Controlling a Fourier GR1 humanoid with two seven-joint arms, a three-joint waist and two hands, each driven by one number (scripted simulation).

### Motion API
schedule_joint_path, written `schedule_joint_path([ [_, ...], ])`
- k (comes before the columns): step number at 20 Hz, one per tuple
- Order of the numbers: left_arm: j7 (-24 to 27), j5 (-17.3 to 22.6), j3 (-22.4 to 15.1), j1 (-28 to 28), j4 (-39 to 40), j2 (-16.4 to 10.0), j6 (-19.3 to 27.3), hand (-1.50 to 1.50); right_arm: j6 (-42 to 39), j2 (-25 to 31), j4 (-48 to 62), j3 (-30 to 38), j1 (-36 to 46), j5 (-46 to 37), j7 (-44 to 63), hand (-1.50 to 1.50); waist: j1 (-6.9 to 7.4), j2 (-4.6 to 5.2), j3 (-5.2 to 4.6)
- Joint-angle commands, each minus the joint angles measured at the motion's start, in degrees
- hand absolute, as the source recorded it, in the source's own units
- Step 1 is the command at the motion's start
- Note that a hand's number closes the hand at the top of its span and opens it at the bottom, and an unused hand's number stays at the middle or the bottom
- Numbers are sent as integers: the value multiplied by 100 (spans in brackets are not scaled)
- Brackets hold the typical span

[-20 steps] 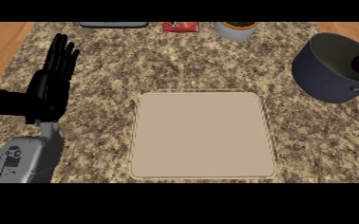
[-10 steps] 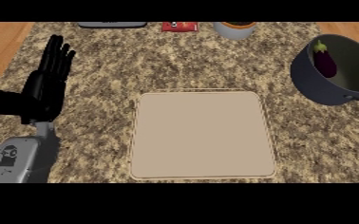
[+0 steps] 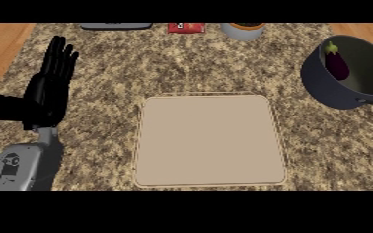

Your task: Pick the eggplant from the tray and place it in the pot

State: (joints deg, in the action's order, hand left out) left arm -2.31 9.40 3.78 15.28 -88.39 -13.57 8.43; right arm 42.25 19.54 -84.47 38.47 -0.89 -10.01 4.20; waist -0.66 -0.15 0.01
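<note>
Small dark purple eggplant with a green stem [image 3: 336, 62] lies inside the dark grey round pot [image 3: 322, 88] at the right edge, leaning on the inner wall, stem end up. Nothing is touching it. The flat beige square tray [image 3: 209, 140] in the middle of the speckled granite counter [image 3: 182, 64] has nothing on it.

Change: one second ago the pot showed only part of the eggplant, at its right side; half a second ago it was already in there, same as now. Judgement: the placing is done and nothing is left of the task.

Black left hand [image 3: 48, 86] rests at the left edge, fingers straight and up, wide open, holding nothing, about where it was in both earlier frames. Right hand shows nowhere, so its state can't be told.

Far edge, untouched: flat grey object [image 3: 116, 25], red packet [image 3: 186, 27], grey cup with brown contents [image 3: 244, 30].
</note>
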Motion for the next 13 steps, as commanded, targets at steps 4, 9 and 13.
schedule_joint_path([
  [4,49,128,241,-133,-74,-138,-274,0,-629,-496,-795,815,-1243,1102,-930,-150,7,2,0],
  [9,290,-71,86,-206,174,124,-268,0,-1206,-492,-547,1288,-1484,1604,-1370,-150,26,9,0],
  [13,-195,-296,-135,-166,-368,357,166,0,-1550,-610,-799,1622,-2021,1763,-1463,-150,22,3,0],
])
